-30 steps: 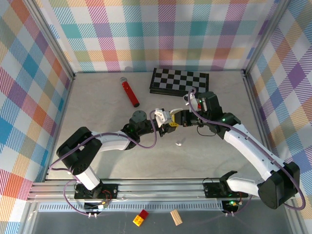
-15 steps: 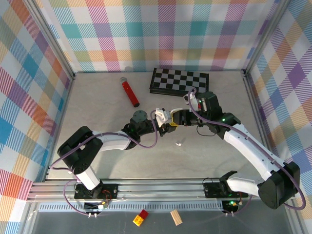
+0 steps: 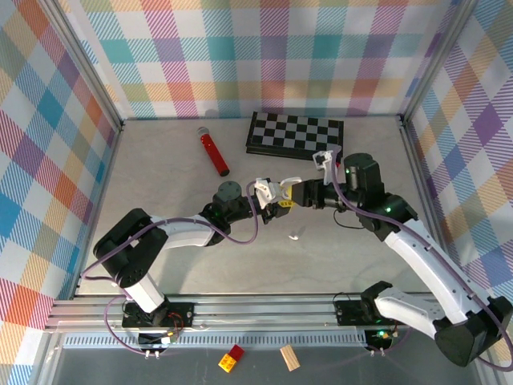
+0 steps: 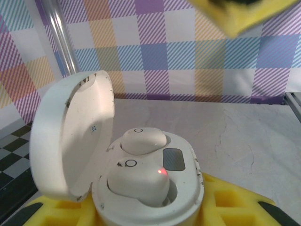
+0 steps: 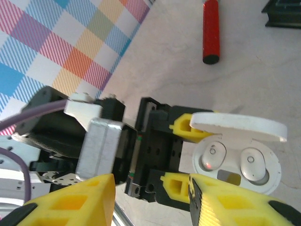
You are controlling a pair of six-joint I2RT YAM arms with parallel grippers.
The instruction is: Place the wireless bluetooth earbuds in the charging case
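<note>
Left hand (image 3: 272,197) clamps the charging case (image 4: 146,190) lid-open, apparently presenting its wells; two earbuds (image 4: 143,139) sit inside. Right hand (image 3: 304,195), fingers partly open and empty, faces it.

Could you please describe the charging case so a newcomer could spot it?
From the checkerboard at the back of the table, come forward to mid-table. There the left gripper holds the charging case: a white oval shell, lid open, two earbuds seated inside.
</note>
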